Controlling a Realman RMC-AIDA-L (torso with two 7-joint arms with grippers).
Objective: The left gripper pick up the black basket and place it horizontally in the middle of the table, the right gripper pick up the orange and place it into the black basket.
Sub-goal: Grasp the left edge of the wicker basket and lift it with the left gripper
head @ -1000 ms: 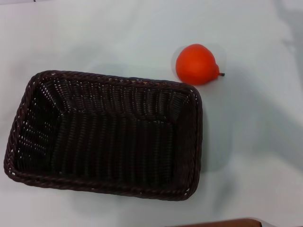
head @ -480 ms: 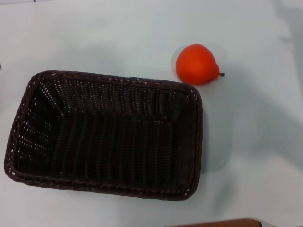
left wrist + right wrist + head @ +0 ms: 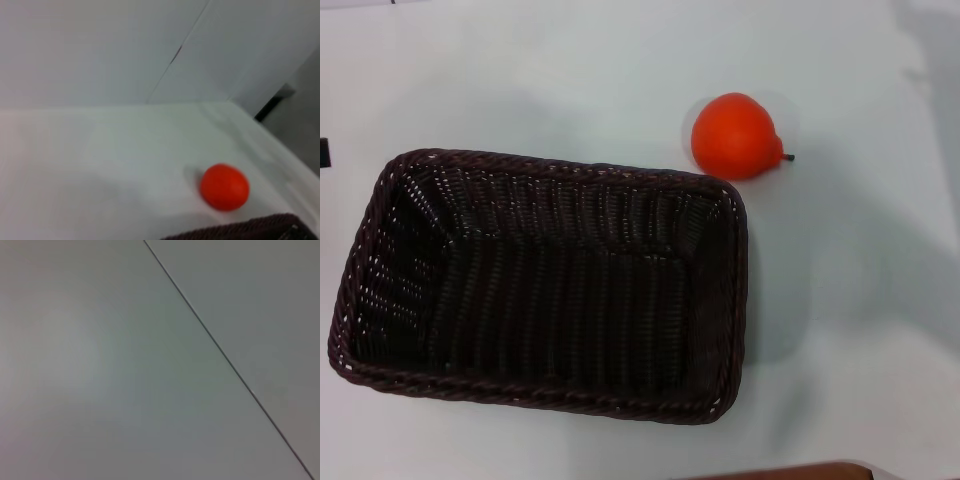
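Two things are sitting on the white table [image 3: 570, 70], whose matte surface is looking smooth and plain to me. The black basket [image 3: 545, 285] is lying flat at centre-left in my head view, long side across, its dark woven wicker showing a braided rim, sloping sides and an empty ribbed floor. The orange [image 3: 736, 135], glossy orange-red and slightly pear-shaped with a short dark stem pointing right, is resting just beyond the basket's far right corner, close to the rim yet apart from it. My left wrist camera is catching the same fruit [image 3: 224, 186] beside a strip of wicker rim [image 3: 240, 232]. Only the tip of my left gripper is showing, at the left edge of my head view, so I am not seeing how either gripper's jaws are standing.
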